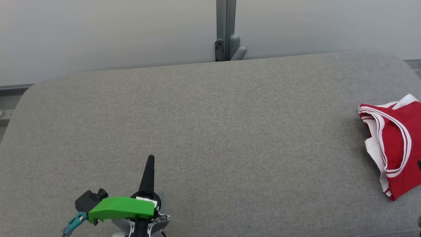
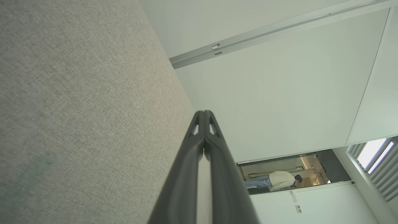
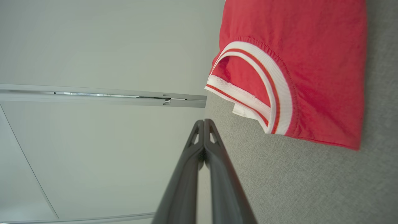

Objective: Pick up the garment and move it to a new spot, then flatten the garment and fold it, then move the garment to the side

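The garment (image 1: 396, 149) is a red sleeveless jersey with white and red striped trim, folded into a compact pile at the far right of the grey padded surface (image 1: 210, 131). My left gripper (image 1: 150, 158) hovers low near the front left, shut with nothing between its fingers, far from the garment. In the left wrist view the left gripper (image 2: 203, 112) has its fingers pressed together above the grey fabric. In the right wrist view my right gripper (image 3: 203, 121) is shut and empty, its tips just short of the garment (image 3: 311, 62) and its striped armhole.
A grey post with a bracket (image 1: 226, 31) stands behind the surface's far edge against a pale wall. A person (image 2: 279, 180) is standing in a far doorway in the left wrist view. The surface's rounded corners (image 1: 29, 90) fall off at left and right.
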